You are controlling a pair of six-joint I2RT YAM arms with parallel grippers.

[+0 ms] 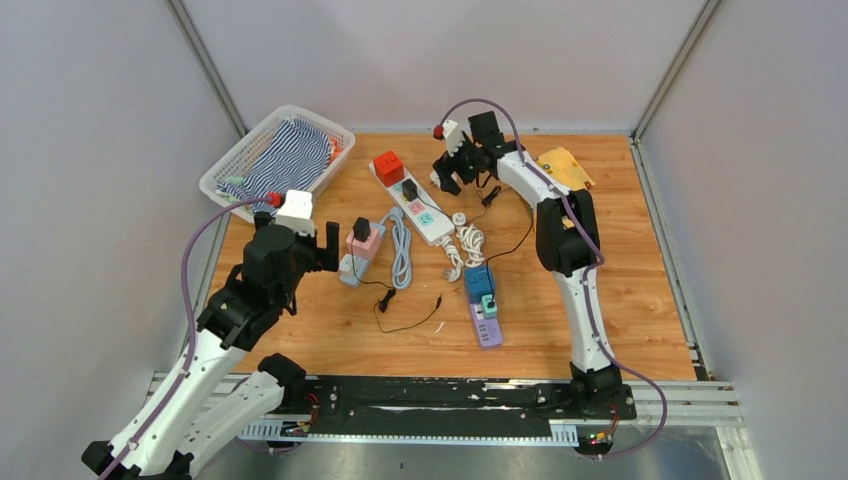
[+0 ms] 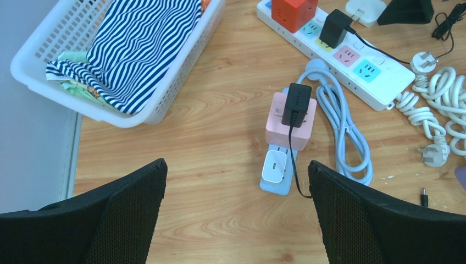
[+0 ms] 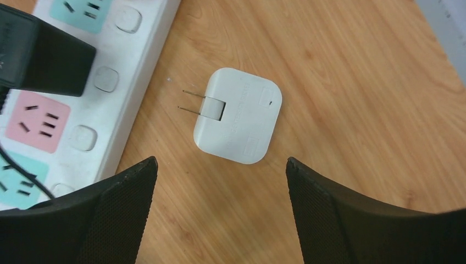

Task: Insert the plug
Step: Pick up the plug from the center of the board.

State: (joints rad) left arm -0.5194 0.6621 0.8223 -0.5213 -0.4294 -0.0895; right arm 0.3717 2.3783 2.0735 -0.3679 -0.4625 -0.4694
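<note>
The left gripper (image 2: 236,171) has its jaws wide, holding nothing. Farther right, a long white plastic power strip (image 3: 110,110) lies on the smooth wooden table (image 3: 357,110). Just right of it lies the flat square white plug (image 3: 237,115), its two thin metal pins (image 3: 192,102) pointing at the strip. The right gripper (image 3: 221,165) hangs above, jaws wide, empty.

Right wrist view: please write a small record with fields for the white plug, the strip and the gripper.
task object: white square flat plug, lying flat on the wooden table, not held
prongs: two, pointing toward the white power strip, not touching it
sockets: black adapter plugged in; pink socket free
right gripper: open, empty, over the plug
</note>
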